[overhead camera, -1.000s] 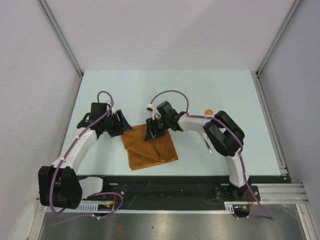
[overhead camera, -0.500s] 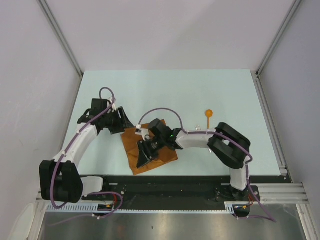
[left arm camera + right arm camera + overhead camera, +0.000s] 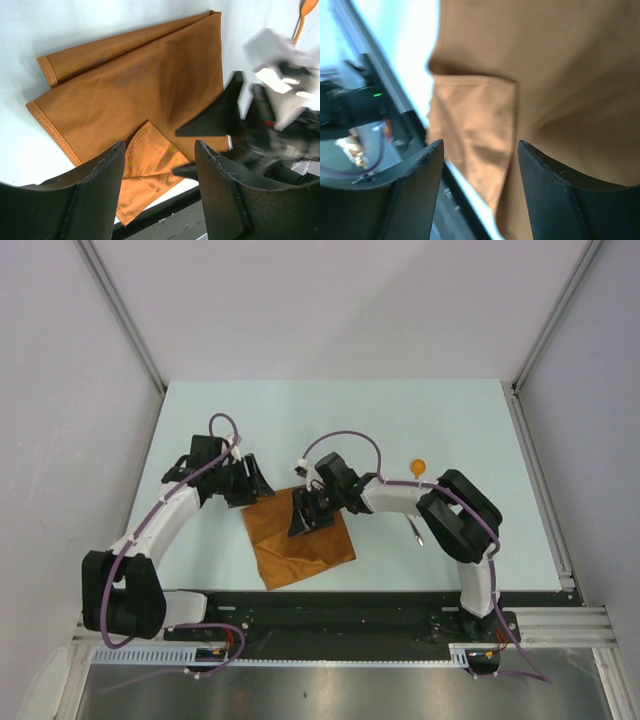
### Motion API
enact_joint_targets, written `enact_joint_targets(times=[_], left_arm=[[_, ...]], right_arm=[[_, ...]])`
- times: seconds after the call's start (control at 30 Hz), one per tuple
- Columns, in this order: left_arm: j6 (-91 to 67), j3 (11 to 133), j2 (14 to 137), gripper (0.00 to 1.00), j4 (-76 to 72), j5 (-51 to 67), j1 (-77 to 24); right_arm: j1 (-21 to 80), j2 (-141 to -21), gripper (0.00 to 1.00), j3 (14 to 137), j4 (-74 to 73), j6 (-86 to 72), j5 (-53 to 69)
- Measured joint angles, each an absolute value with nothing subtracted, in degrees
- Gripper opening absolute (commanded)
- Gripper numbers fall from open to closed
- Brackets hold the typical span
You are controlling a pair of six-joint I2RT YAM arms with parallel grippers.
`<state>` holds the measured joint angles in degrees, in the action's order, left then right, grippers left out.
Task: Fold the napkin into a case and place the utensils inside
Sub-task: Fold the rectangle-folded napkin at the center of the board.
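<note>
Spoon (image 3: 418, 466) lies apart from napkin (image 3: 300, 552), handle hidden under right arm (image 3: 395, 498).

The top camera looks steeply down from high on the near side of the napkin (image 3: 300, 545), far enough off to hold the whole table (image 3: 420, 410). Both wrist cameras hang close above the napkin, the right one nearest. All three views share that cloth.

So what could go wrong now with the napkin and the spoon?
The napkin has a loose flap; the right gripper, open just above, might snag it and undo the fold. The left gripper sits close, so the two might bump. The right arm hangs over the fork and spoon and could knock them.
</note>
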<state>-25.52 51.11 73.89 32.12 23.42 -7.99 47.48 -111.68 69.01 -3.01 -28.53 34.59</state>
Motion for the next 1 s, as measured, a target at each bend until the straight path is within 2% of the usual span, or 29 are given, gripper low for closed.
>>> enact_joint_targets(times=[0.23,0.6,0.8,0.9,1.0], left_arm=[[-25.5,49.5,72.51,0.63,31.79,23.4,-7.99],[-25.39,49.12,72.25,0.63,31.99,23.18,-7.99],[-24.75,49.19,71.5,0.64,35.29,22.81,-7.97],[-23.86,49.19,71.33,0.64,37.95,23.14,-8.32],[-23.62,49.19,72.55,0.57,38.85,24.56,-8.91]], right_arm=[[48.84,-117.51,0.61,75.9,-6.92,-25.02,31.2],[52.88,-120.18,0.57,78.06,-5.98,-24.8,31.97],[57.3,-119.68,0.56,76.82,-5.39,-27.49,32.67],[58.52,-117.3,0.6,72.95,-4.32,-30.5,33.06],[58.81,-113.86,0.61,69.25,-4.97,-31.88,32.38]])
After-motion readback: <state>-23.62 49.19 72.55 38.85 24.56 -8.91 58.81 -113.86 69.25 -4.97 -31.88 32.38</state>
